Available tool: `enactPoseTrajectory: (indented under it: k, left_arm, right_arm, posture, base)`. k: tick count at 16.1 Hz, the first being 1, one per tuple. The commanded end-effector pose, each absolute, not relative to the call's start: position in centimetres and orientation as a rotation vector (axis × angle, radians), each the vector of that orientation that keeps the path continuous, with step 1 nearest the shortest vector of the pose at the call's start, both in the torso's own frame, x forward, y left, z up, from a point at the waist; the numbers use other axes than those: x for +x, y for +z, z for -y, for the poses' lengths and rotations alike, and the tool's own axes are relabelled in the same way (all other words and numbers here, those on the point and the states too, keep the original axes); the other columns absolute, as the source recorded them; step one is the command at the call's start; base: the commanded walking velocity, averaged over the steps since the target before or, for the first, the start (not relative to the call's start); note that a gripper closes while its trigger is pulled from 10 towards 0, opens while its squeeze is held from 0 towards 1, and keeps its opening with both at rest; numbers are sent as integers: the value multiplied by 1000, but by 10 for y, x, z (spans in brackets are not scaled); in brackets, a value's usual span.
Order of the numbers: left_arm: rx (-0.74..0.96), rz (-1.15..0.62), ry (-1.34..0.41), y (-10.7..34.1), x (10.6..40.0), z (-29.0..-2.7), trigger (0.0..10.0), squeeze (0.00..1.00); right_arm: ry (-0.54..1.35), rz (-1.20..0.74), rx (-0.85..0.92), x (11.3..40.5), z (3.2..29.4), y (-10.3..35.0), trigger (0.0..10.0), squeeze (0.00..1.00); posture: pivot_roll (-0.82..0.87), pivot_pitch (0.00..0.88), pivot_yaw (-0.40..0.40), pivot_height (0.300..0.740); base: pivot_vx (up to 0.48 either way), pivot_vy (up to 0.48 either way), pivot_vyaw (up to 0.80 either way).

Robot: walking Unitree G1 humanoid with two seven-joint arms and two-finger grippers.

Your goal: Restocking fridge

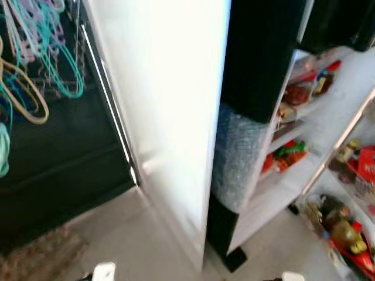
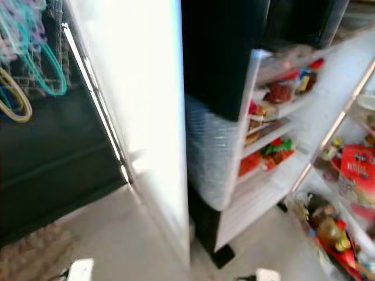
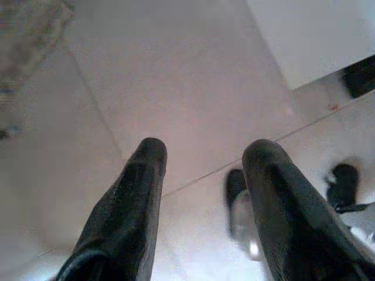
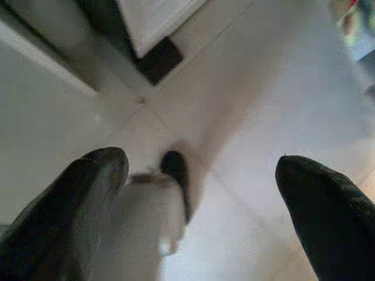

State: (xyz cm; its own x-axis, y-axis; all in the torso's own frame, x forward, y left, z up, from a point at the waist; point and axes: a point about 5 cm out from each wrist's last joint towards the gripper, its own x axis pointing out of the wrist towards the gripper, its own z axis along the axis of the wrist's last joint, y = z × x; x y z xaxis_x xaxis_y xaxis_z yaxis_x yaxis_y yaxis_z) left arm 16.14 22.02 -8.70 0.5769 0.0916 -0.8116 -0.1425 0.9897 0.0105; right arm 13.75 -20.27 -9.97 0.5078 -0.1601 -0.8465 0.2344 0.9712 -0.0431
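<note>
White panel stands before us, hiding part of the fridge; its three shelves [image 1: 293, 126] hold packets. Our left gripper [image 3: 202, 164] and right gripper [image 4: 199, 175] hang over floor [image 3: 193, 88], fingers apart, empty.

No writing can be read: the red package [image 2: 357, 170] on the fridge shelf [image 2: 351, 222] bears white lettering, too blurred to make out.
</note>
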Motion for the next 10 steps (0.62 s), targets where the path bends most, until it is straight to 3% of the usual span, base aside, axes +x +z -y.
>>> enactPoseTrajectory:
  k: [1, 10]
  left_arm:
    - [-61, -938, 129, -85, 167, -218, 10000, 0]
    - [-52, -930, 118, -84, 168, -219, 10000, 0]
  right_arm:
    - [-265, -1028, 87, 131, 208, -101, 10000, 0]
    - [-260, -1033, 92, 132, 206, -101, 10000, 0]
  posture:
    - [-71, 0, 64, 740]
    - [-65, 5, 70, 740]
  base:
    - [0, 270, 0]
    - [0, 0, -782]
